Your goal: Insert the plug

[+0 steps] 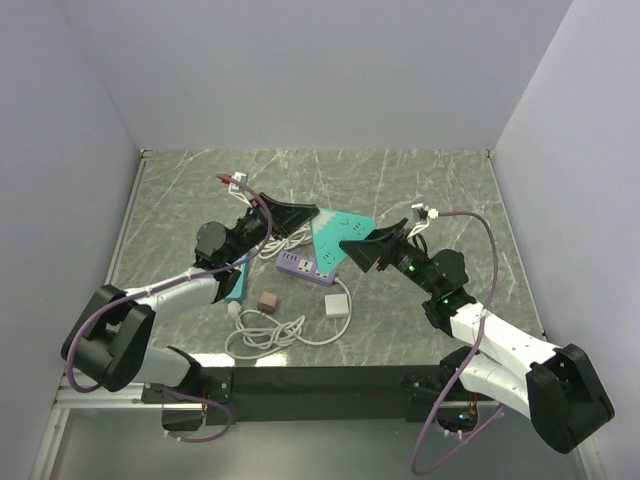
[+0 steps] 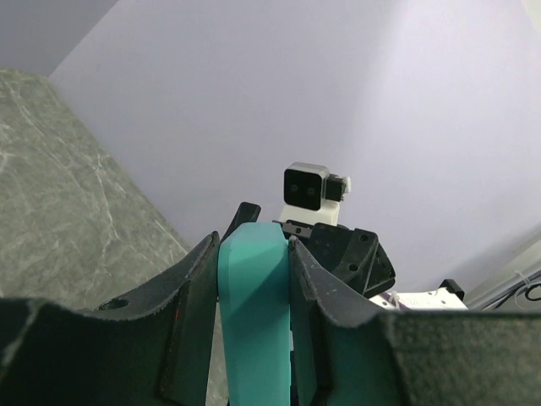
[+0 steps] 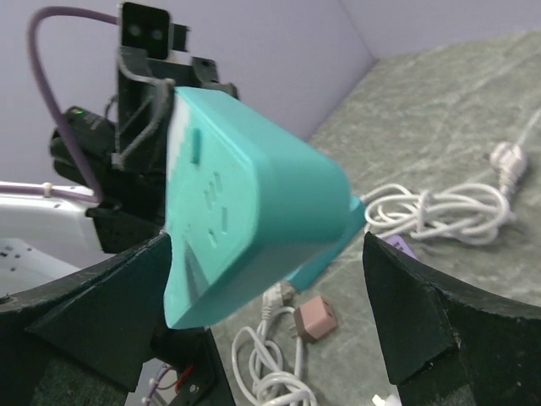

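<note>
1. The plug (image 1: 337, 303) lies flat on the table (image 1: 440, 190) near its middle. It sits just right of a brownish-pink cube (image 1: 267, 301) and on the near side of a purple power strip (image 1: 305, 267). Neither claw touches it.
2. Being square, it shows no clear long axis, and it sits slightly turned against the table's edges. The purple power strip's thin white cable (image 1: 268, 335) passes round the plug's right side and runs left into a loose coil. Which way its prongs face cannot be told.
3. The left claw (image 1: 300, 215) is closed narrowly on the thin edge of a teal power strip (image 1: 342, 238). It holds the strip raised above the table, on the far side of the plug.
4. The right claw (image 1: 362, 250) stands wide open, its fingers spread on either side of the teal strip's free end, gripping nothing.
</note>
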You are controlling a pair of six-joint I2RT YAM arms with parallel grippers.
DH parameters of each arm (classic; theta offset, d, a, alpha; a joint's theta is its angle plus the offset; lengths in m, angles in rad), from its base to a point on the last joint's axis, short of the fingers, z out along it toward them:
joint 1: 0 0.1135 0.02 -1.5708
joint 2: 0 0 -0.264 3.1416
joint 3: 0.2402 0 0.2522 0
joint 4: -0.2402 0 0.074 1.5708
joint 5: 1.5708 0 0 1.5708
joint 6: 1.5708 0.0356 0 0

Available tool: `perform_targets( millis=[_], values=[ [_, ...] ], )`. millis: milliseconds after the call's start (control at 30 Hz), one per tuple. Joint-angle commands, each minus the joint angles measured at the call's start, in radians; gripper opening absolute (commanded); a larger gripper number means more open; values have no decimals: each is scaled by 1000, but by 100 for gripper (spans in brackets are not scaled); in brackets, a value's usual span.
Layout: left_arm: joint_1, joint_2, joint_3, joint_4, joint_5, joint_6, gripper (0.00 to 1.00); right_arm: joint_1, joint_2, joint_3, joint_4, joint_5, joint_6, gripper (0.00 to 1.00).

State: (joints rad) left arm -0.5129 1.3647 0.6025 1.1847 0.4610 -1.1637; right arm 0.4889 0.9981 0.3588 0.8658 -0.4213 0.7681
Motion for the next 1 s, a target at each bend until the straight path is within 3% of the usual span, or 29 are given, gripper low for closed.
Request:
perform_targets(
  millis=[0,267,567,767,833,867,967],
  values=[
    [-21,-44,-1,82,-42,6,1,25,-22,-9,180,-30,16,100],
    [-56,-24,10,112,-70,10,1,54,22,-21,366,-77,65,97],
    [-105,-18,13,110,-99,38,1,76,74,-26,478,-70,88,83],
    [-118,-33,-18,96,-113,56,1,77,33,-38,492,-37,66,56],
    [-121,-47,-35,73,-119,76,1,77,14,-35,457,-14,47,29],
    [-124,-49,-40,66,-123,85,1,77,-5,-23,429,-4,39,4],
    [-130,-59,-44,-8,-96,142,1,76,-30,2,343,19,-4,0]
  ],
)
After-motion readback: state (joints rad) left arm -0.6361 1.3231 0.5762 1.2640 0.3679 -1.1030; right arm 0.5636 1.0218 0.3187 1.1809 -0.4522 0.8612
